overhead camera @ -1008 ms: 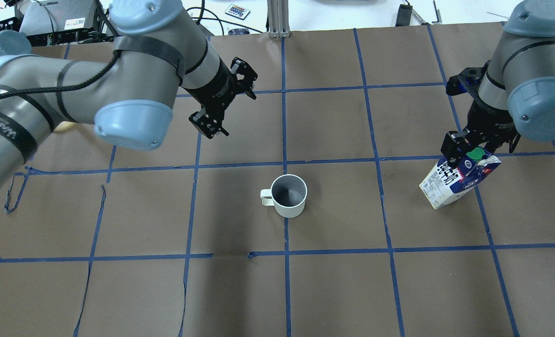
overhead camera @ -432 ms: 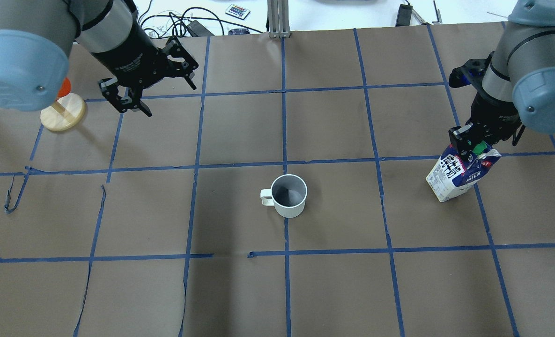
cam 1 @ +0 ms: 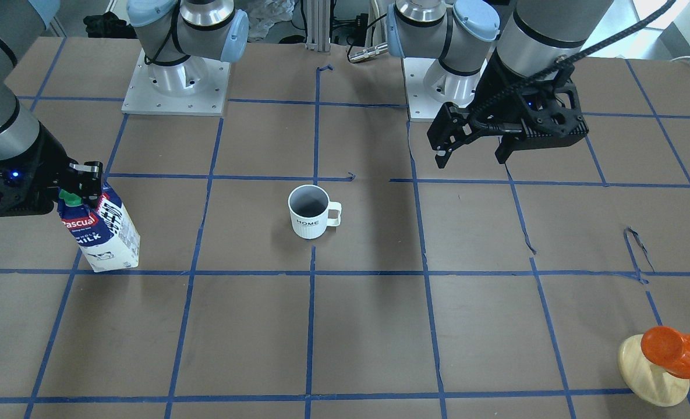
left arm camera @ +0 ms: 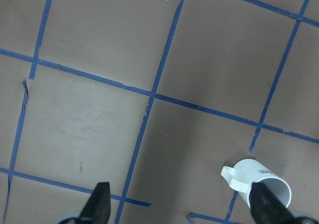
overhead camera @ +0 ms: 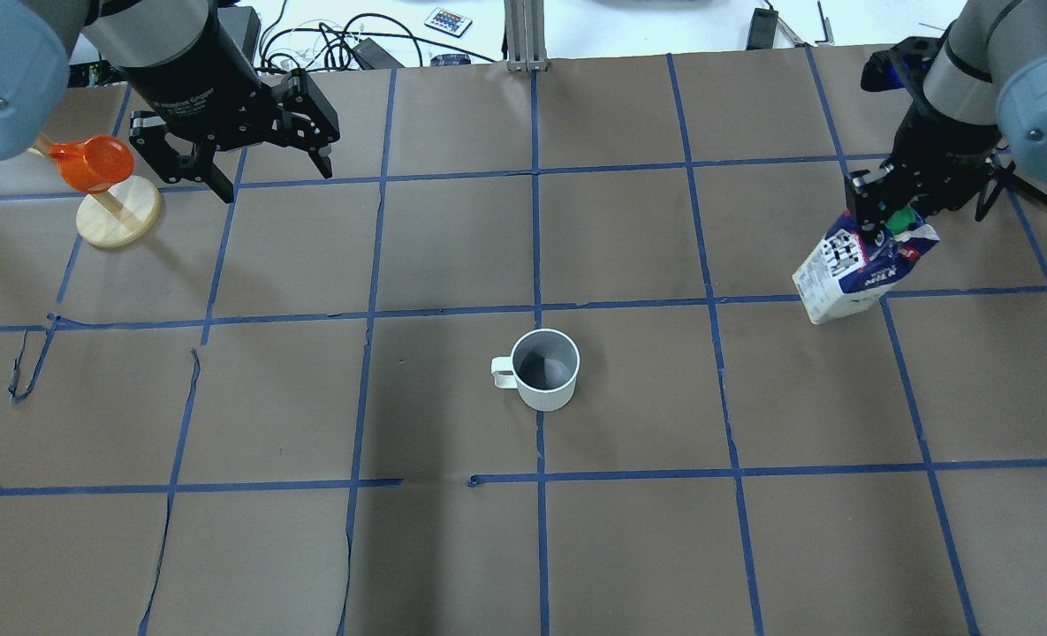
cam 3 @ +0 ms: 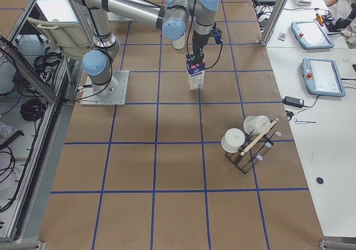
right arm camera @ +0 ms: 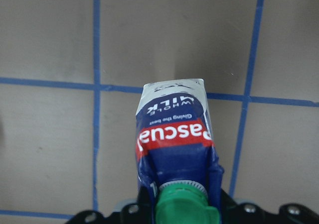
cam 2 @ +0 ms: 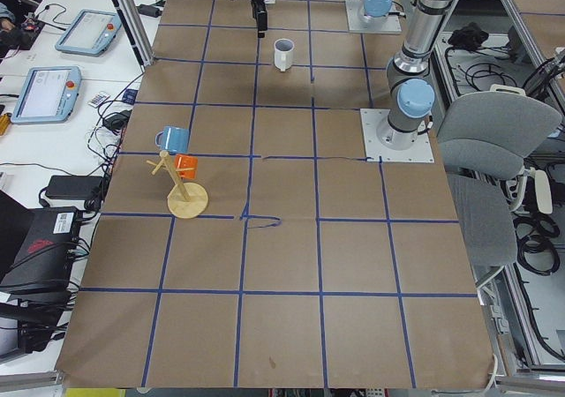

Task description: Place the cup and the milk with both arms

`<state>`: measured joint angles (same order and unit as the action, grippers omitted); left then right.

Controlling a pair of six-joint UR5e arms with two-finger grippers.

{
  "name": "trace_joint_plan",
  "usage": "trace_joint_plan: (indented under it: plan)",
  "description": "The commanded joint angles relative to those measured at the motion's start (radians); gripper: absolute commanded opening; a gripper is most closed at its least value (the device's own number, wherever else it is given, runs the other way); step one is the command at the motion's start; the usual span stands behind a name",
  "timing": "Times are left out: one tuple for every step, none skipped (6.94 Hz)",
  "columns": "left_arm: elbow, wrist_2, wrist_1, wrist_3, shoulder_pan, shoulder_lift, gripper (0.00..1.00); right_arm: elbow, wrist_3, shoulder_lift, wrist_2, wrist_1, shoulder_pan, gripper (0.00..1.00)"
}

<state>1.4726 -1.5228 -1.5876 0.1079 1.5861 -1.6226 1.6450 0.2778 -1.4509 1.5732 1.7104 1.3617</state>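
Note:
The white cup point(overhead camera: 545, 369) stands upright and alone near the table's middle, its "HOME" word facing the front view point(cam 1: 308, 212). My left gripper point(overhead camera: 273, 177) is open and empty, high above the table, far from the cup towards the far left; its wrist view shows the cup point(left arm camera: 259, 184) low and to the right, behind one of the wide-open fingers. My right gripper point(overhead camera: 881, 225) is shut on the top of the milk point(overhead camera: 859, 274) by its green cap, and the carton hangs tilted. The milk also shows in the front view point(cam 1: 100, 230) and the right wrist view point(right arm camera: 174, 139).
A pale wooden stand with an orange cup point(overhead camera: 103, 168) stands well away from my left gripper; the left exterior view shows a blue cup point(cam 2: 172, 138) on it too. A black rack with white mugs point(cam 3: 245, 141) stands towards the table's right end. Blue tape lines grid the brown table.
My left arm swung away from the table's middle to the far left, gripper still open. My right gripper carried the milk farther from the robot. The cup has not moved.

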Motion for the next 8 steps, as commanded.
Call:
trace_joint_plan:
  plan:
    - [0.006, -0.005, -0.008, -0.195, 0.003, 0.000, 1.00, -0.059, -0.236, 0.061, -0.081, 0.020, 0.118, 0.22]
    - [0.005, -0.010, -0.005, -0.247, -0.001, 0.000, 1.00, -0.062, -0.402, 0.087, -0.079, 0.053, 0.204, 0.22]
    - [0.002, -0.007, 0.003, -0.270, -0.001, -0.005, 1.00, -0.063, -0.487, 0.110, -0.079, 0.055, 0.256, 0.22]
    - [0.002, -0.010, 0.001, -0.271, -0.001, -0.006, 1.00, -0.060, -0.538, 0.115, -0.081, 0.052, 0.284, 0.23]
    - [0.005, -0.011, -0.005, -0.271, -0.004, 0.000, 1.00, -0.057, -0.558, 0.115, -0.081, 0.049, 0.318, 0.25]
    - [0.008, -0.013, -0.009, -0.269, -0.005, 0.004, 1.00, -0.057, -0.559, 0.113, -0.081, 0.035, 0.339, 0.26]
    - [0.009, -0.013, -0.020, -0.261, -0.005, 0.006, 1.00, -0.047, -0.557, 0.116, -0.081, 0.034, 0.382, 0.26]
    - [0.009, -0.013, -0.025, -0.260, -0.006, 0.007, 1.00, -0.022, -0.548, 0.113, -0.079, 0.035, 0.390, 0.26]
